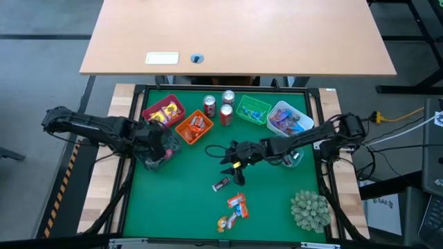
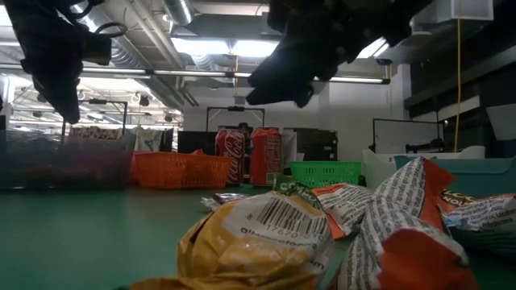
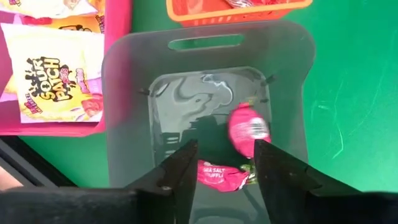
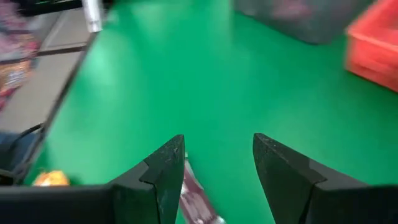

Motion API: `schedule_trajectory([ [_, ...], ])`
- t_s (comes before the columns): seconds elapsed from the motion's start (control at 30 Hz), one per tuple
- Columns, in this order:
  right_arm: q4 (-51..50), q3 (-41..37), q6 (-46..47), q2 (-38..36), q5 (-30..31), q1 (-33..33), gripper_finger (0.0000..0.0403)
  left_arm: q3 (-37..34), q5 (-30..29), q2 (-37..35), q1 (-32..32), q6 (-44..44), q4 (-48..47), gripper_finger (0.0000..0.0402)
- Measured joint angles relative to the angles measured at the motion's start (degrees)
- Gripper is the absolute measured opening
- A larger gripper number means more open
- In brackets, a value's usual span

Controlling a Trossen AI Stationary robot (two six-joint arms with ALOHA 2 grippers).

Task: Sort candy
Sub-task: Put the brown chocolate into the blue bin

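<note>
The green mat [image 1: 180, 200] is being viewed from straight overhead and level from its surface; the grey bin [image 3: 205, 106] is being viewed closely downward, wrist-mounted.

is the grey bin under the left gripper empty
No, the grey bin under the left gripper holds pink-wrapped candy.

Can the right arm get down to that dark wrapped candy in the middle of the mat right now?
Probably yes. The right gripper hangs part open well above the mat, near the dark wrapped candy, which lies alone on bare green mat. The nearest other sweets, the orange and white packet, lie apart from it, so nothing seems to block a straight descent.
</note>
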Motion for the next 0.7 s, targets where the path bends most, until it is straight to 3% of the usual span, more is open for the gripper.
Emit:
schedule_trajectory([
  [0.17, 7.13, 0.02, -6.04, 4.78, -6.08, 0.75, 0.0189, 0.0, 0.0, 1.06, 0.02, 0.0, 2.48, 0.0148],
  [0.37, 8.04, 0.02, -13.4, 9.18, -6.2, 2.87, 0.0189, 0.0, 0.0, 1.54, 0.02, 0.02, 4.76, 0.0148],
  [0.7, 7.14, 0.02, -13.93, 14.14, -2.08, 3.67, 0.0189, 0.0, -0.03, 2.0, 0.02, 0.04, 5.65, 0.0148],
])
